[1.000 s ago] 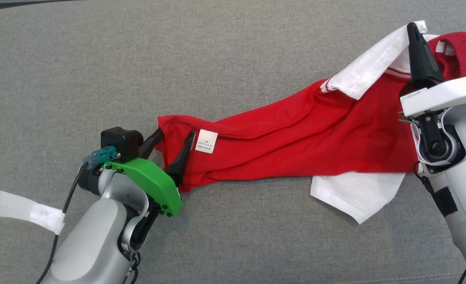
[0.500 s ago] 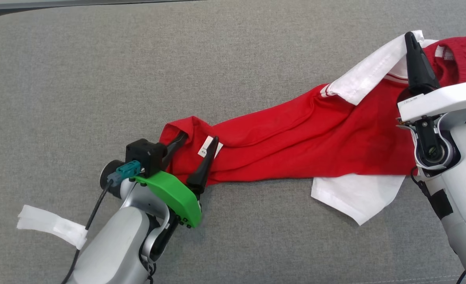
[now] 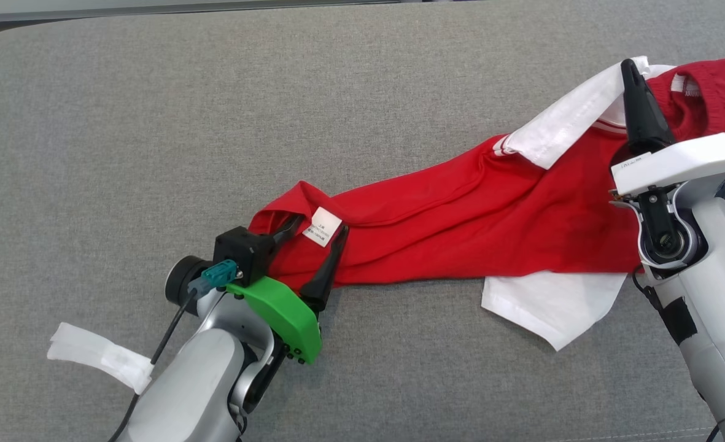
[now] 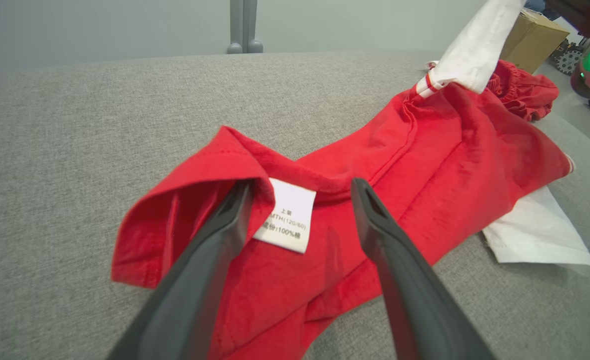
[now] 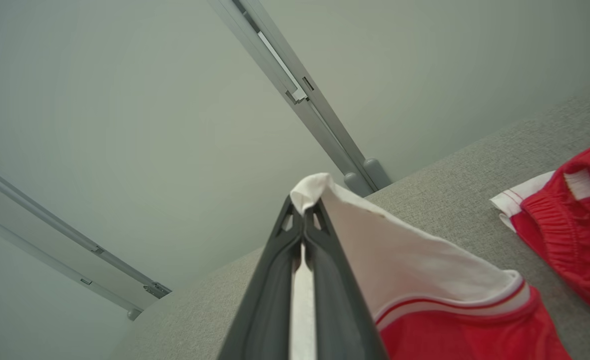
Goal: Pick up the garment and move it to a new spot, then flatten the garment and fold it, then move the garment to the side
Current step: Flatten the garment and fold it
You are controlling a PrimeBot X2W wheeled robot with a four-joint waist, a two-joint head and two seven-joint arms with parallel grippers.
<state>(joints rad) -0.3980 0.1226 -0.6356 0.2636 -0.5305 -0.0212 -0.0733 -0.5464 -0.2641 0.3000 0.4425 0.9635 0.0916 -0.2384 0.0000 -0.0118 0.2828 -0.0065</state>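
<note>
While my right gripper [image 3: 628, 66] pinches the white sleeve [image 3: 571, 116] of the garment [image 3: 460, 227] at the frame's upper right, my left gripper [image 3: 320, 224], lower centre, stands spread wide astride the red hem [image 3: 288, 202] by the label [image 3: 326, 222]; the garment stretches between them on the grey surface [image 3: 215, 123].

From the head we look steeply down on the grey woven fabric surface [image 3: 215, 123] and the red-and-white short-sleeved shirt [image 3: 460, 227]. Our left wrist camera sits low and close at the shirt's hem end, facing along it toward its raised white sleeve [image 4: 474, 45]. Our right wrist camera, at that sleeve, tilts up past the shirt to a pale grey wall [image 5: 125, 100]. All three share the shirt.
</note>
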